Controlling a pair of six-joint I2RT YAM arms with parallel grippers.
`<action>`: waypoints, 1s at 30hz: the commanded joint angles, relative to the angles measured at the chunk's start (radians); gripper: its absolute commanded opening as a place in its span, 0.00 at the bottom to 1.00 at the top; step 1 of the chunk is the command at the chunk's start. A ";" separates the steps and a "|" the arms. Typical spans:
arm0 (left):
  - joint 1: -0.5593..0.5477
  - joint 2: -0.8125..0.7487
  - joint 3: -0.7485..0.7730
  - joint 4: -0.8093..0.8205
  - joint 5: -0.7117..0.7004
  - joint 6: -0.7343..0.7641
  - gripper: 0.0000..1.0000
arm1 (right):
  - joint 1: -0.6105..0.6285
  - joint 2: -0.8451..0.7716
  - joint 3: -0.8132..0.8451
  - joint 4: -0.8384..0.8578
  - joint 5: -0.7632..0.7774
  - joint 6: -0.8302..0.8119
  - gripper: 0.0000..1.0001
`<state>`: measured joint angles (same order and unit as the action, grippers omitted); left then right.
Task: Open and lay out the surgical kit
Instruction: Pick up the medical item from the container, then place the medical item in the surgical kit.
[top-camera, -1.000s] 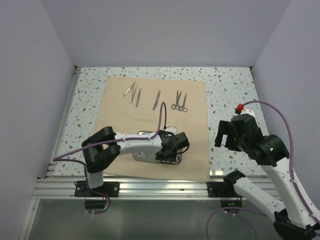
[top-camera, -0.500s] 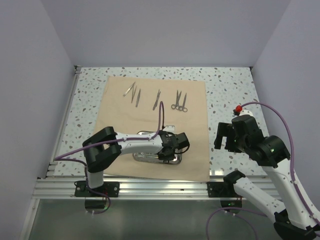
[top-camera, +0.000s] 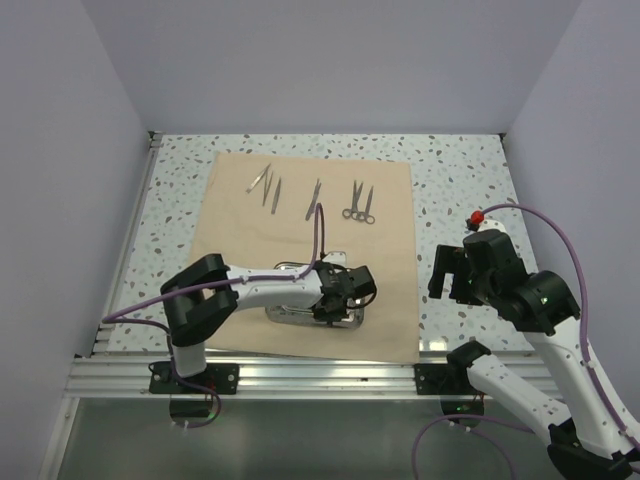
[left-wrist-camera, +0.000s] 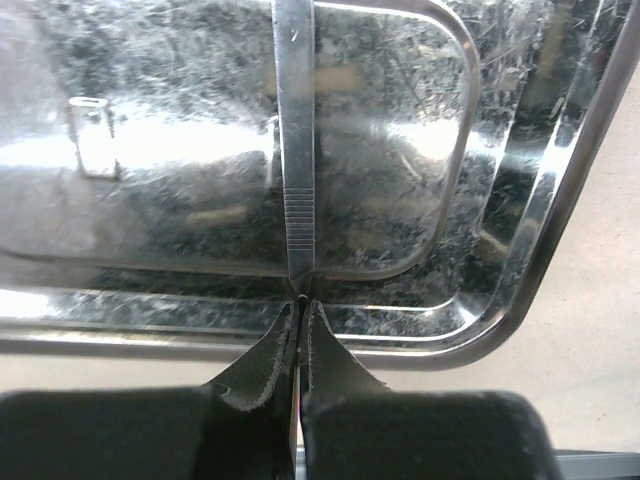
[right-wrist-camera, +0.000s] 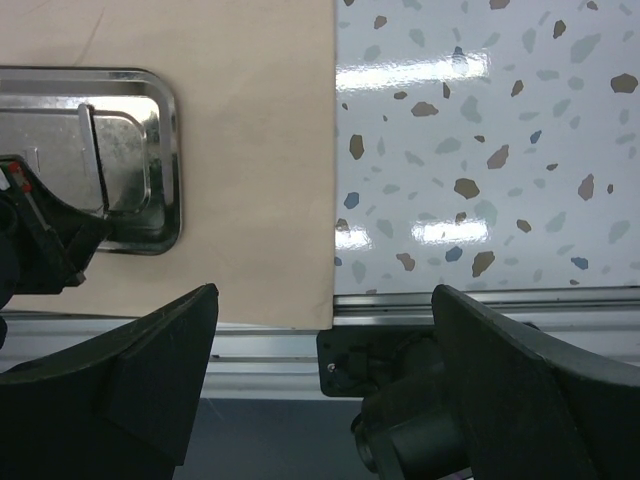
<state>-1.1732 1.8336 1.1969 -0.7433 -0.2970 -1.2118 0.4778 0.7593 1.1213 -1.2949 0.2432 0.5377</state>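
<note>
The beige cloth of the surgical kit lies spread flat on the speckled table. Near its front edge sits the shiny steel tray, whose rim shows close up in the left wrist view. My left gripper is low over the tray, shut on the near end of a thin flat steel instrument that lies along the tray floor. Tweezers and scissors lie in a row at the cloth's far end. My right gripper hovers open over the cloth's right edge with nothing between its fingers.
More thin instruments lie between the tweezers and scissors. The aluminium rail runs along the table's near edge. Grey walls close in the left, back and right sides. A red knob sits on the right arm.
My left gripper's jaws have closed on the end of the flat steel instrument in the tray. The right arm has stayed nearly still.
</note>
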 joint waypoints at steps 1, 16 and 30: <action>-0.006 -0.034 0.087 -0.169 -0.059 0.014 0.00 | 0.002 0.009 -0.002 -0.001 -0.002 -0.015 0.91; 0.108 -0.100 0.403 -0.332 -0.277 0.190 0.00 | 0.002 0.058 0.009 0.026 0.018 0.007 0.91; 0.492 0.116 0.552 0.199 -0.114 0.814 0.00 | 0.002 0.156 0.020 0.037 0.051 0.044 0.90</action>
<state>-0.7128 1.8824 1.6905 -0.7238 -0.4812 -0.5892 0.4778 0.8913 1.1213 -1.2854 0.2653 0.5606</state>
